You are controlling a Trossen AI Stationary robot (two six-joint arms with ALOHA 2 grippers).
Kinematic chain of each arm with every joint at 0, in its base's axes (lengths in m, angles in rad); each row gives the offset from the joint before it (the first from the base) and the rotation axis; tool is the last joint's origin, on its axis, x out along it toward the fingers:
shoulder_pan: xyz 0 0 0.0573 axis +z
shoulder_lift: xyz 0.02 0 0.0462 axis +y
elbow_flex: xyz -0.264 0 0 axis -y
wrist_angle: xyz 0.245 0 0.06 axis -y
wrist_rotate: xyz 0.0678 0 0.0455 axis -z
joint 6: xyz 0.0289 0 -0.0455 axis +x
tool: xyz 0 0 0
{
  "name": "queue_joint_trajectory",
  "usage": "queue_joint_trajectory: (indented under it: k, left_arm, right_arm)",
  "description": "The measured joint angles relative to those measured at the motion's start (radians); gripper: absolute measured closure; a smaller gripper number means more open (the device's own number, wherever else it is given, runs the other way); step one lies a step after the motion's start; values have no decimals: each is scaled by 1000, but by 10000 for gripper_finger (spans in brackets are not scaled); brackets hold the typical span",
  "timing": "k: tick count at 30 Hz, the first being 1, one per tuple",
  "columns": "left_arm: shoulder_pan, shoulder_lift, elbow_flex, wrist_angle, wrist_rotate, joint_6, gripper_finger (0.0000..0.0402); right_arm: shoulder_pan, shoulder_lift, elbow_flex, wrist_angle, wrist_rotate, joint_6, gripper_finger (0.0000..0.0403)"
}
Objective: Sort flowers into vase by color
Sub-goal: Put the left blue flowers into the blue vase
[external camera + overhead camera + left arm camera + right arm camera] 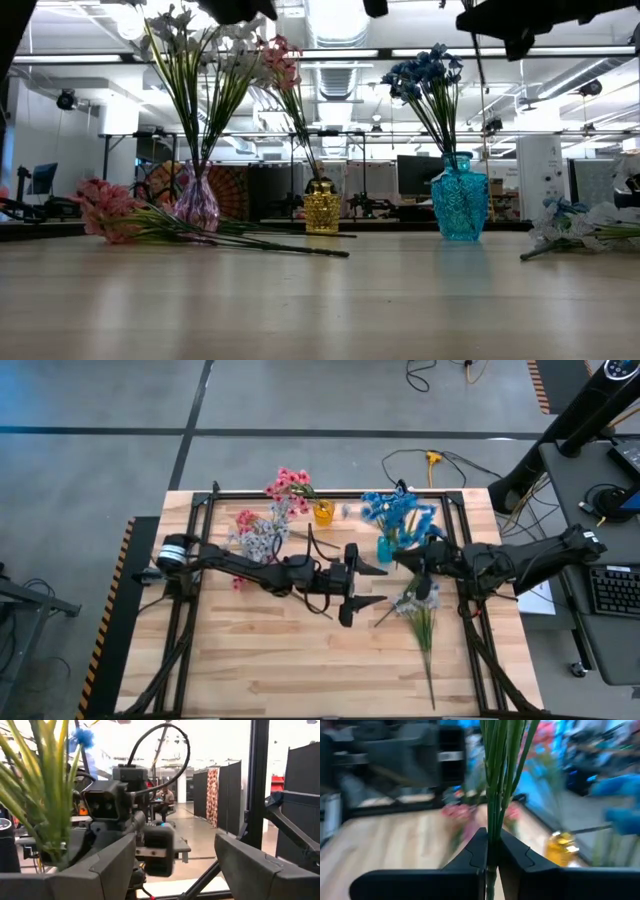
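My right gripper (410, 560) is next to the blue vase (385, 548) and is shut on a bunch of green stems (495, 780). Their blossoms are outside the right wrist view, so I cannot tell their colour. Blue flowers (428, 72) stand with their stems in the blue vase (460, 200). Pink flowers (280, 62) stand in the yellow vase (321, 208). White-lavender ones (190, 30) stand in the purple vase (197, 203). Pink sprigs (110, 215) lie flat on the table's left. White-lavender sprigs (422, 615) lie flat on its right. My left gripper (367, 586) hangs open at mid-table, holding nothing. My right gripper pinches several green stems (492, 827) together between its two fingers (470, 852). It comes at them level from the table's right, with the fingers across the stems. The stems stand upright, rising above the fingers and showing a little below them.
A dark frame (200, 510) runs along the table's edges. The loose white-lavender sprigs (585, 232) stretch toward the near right corner. The three vases stand in a row across the far half. The near half of the wooden top (280, 660) is mostly bare.
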Motion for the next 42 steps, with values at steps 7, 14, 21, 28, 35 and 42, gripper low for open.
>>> queue_joint_trajectory:
  k: [7, 14, 21, 28, 35, 42]
  left_arm:
    - [-44, -72, 0, -129, -2, 49, 147]
    - [-101, -196, -3, -300, -16, 123, 147]
    - [-142, -318, -5, -486, -80, 166, 147]
    - [-205, -493, -5, -784, -266, 166, 147]
    - [-344, -625, -14, -986, -582, 161, 147]
    - [-467, -706, -83, -999, -852, 178, 147]
  right_arm:
    - [0, 14, -137, 352, 135, -111, 385]
    - [0, 43, -297, 654, 309, -185, 385]
    - [-1, 55, -353, 762, 361, -234, 385]
    - [-26, 97, -368, 762, 359, -138, 385]
    - [-74, 176, -341, 766, 360, -100, 385]
    - [-111, 250, -308, 767, 361, -107, 385]
